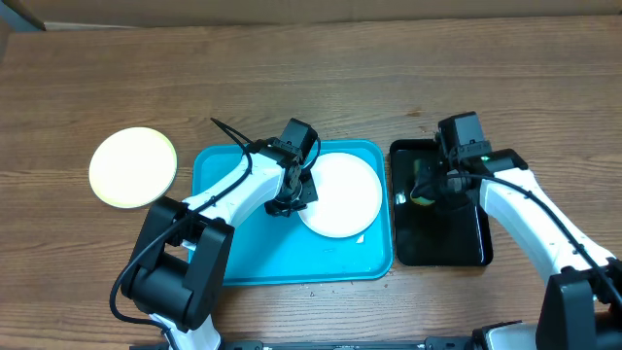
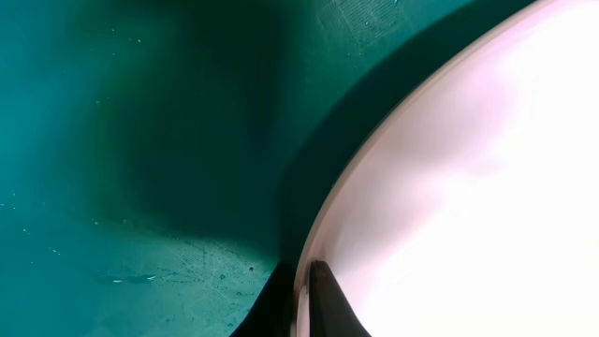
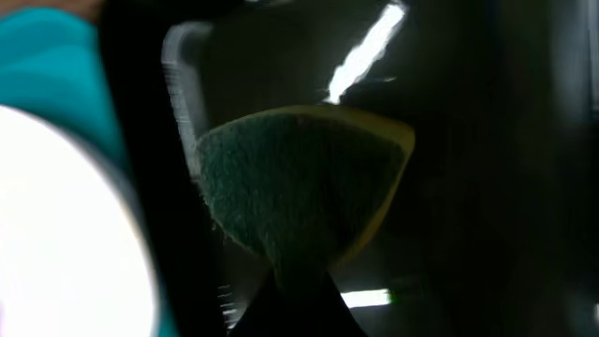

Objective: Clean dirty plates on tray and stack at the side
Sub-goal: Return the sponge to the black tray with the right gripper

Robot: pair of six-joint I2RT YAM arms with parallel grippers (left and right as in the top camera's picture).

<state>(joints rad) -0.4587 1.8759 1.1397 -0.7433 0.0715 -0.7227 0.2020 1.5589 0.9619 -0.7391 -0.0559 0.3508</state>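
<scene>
A white plate (image 1: 342,192) lies on the right half of the turquoise tray (image 1: 243,258). A small white glint shows on the tray floor at its lower right. My left gripper (image 1: 292,199) is shut on the plate's left rim; in the left wrist view the fingers (image 2: 304,304) pinch the rim of the white plate (image 2: 468,187) over the tray floor (image 2: 140,140). A pale yellow-green plate (image 1: 132,166) rests on the table left of the tray. My right gripper (image 1: 434,190) is shut on a green-and-yellow sponge (image 3: 299,187) over the black tray (image 1: 442,238).
The glossy black tray stands right of the turquoise tray, almost touching it. Bare wooden table (image 1: 311,78) lies behind both trays. A black cable (image 1: 228,134) arcs over the turquoise tray's back left corner.
</scene>
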